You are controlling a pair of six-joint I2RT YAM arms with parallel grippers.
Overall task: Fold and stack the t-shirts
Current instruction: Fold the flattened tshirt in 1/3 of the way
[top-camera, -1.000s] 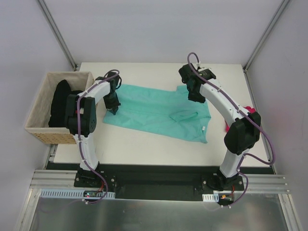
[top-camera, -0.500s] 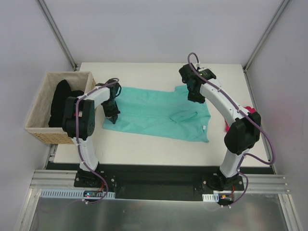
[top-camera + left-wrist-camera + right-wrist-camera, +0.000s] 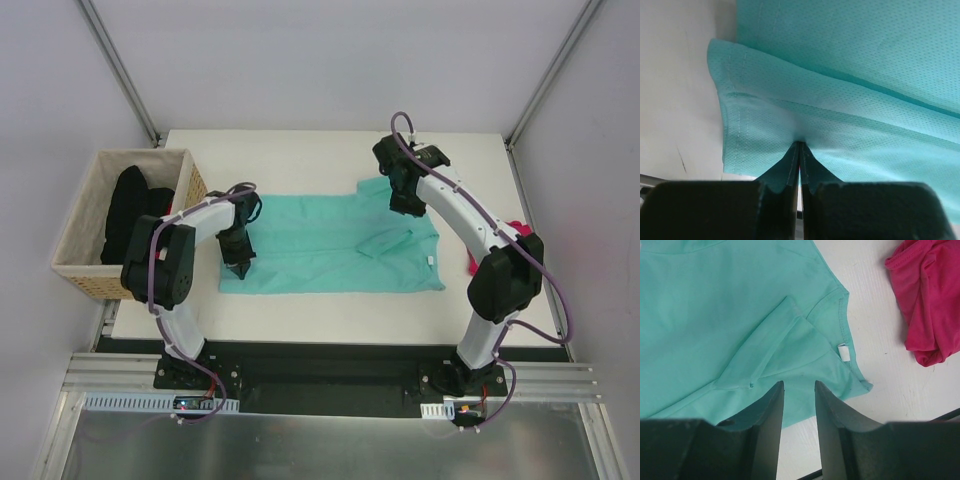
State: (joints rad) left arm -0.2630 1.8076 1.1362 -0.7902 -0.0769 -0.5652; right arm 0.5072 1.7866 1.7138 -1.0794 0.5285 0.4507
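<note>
- The left pincer [image 3: 240, 266] is reaching down to the near left part of the teal t-shirt [image 3: 330, 250]. Its jaws are pressing fully together, and they are pinching a small ridge of the teal cloth close to the stitched hem.
- The teal t-shirt is lying spread out on the white worktop [image 3: 300, 150], running from left to right between the two arms. Its collar end is pointing to the right, and one short sleeve is lying folded over the body of the shirt.
- A white label [image 3: 842, 352] is sticking out at the collar seam, near the right edge of the shirt.
- The pink t-shirt [image 3: 927, 295] is lying crumpled at the right edge of the worktop, apart from the teal one. In the top view the right arm is hiding most of it.
- The right pincer [image 3: 799, 386] is hanging over the far right part of the teal t-shirt, near the folded sleeve. Its jaws are standing partly apart and are holding nothing. The tips are not touching the cloth.
- A woven basket [image 3: 85, 272] is standing just beside the left edge of the worktop, and a dark cloth [image 3: 128, 212] is lying inside it.
</note>
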